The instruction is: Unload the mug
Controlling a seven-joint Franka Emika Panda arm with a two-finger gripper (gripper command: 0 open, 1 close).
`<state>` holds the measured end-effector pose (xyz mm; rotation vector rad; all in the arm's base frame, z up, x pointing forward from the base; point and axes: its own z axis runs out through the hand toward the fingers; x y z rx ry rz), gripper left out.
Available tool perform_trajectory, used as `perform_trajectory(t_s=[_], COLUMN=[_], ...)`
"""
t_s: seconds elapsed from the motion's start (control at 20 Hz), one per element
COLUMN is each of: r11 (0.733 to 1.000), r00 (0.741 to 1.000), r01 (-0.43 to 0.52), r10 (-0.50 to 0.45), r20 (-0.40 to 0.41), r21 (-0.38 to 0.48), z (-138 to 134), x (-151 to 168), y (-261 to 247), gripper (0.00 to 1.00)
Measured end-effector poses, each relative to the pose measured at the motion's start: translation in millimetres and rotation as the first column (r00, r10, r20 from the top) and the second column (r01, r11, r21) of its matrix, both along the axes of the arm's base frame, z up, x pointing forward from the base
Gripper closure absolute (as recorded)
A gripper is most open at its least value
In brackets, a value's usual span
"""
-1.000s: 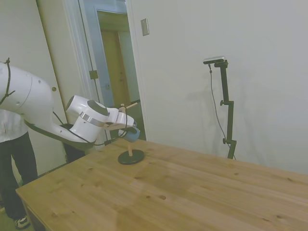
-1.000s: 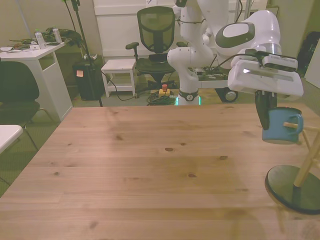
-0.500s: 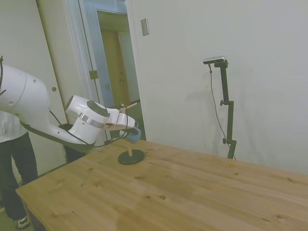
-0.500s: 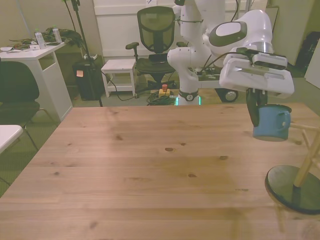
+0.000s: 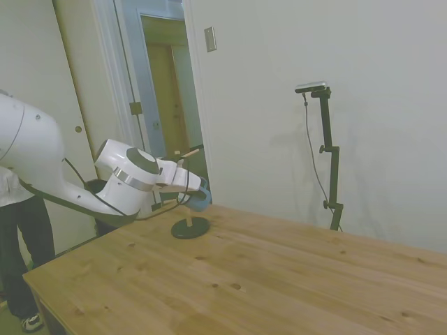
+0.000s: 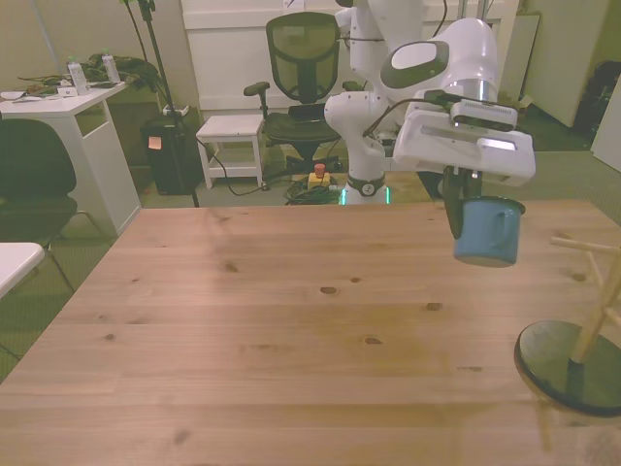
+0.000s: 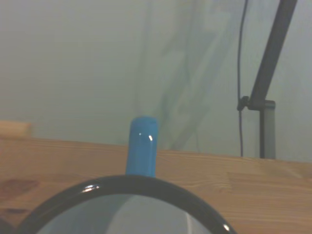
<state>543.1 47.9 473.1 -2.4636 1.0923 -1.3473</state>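
Pale walls and an open doorway stand behind the wooden worktop [image 5: 279, 272] in the side view. From the picture's left the white arm reaches in, and its end effector [image 5: 198, 193] carries the light-blue mug [image 5: 201, 201] in the air beside the wooden peg stand [image 5: 189, 225], whose dark round base rests near the worktop's far corner. A person's dark trousers and shoe show at the far left edge.

From the front view, the end effector [image 6: 464, 206] hangs over the worktop [image 6: 291, 330] toward the front view's right, its dark fingers closed on the rim of the mug [image 6: 486, 232]. The mug is upright, clear of the surface, with its handle facing the front view's right. The peg stand [image 6: 576, 351] sits lower at the front view's right edge, apart from the mug. An office chair [image 6: 303, 73] stands behind.

Up close, the wrist view shows the mug's dark rim [image 7: 126, 192] and its blue handle [image 7: 142, 145], with the worktop [image 7: 273, 195] beyond.
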Motion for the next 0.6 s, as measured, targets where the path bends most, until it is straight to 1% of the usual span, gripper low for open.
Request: perform_trajectory(t_s=[0.15, 0.3, 0.45, 0.6], r11=[0.999, 0.994, 0.988, 0.982], r00=[0.999, 0.995, 0.987, 0.975], r01=[0.046, 0.099, 0.141, 0.161], r10=[-0.046, -0.097, -0.136, -0.143], r20=[-0.007, -0.036, -0.089, -0.167], r21=[0.018, 0.037, 0.056, 0.095], z=[0, -2, -5, -18], x=[-11, -22, -29, -34], y=[-23, -55, -94, -118], gripper=[1.0, 1.0, 1.0, 1.0])
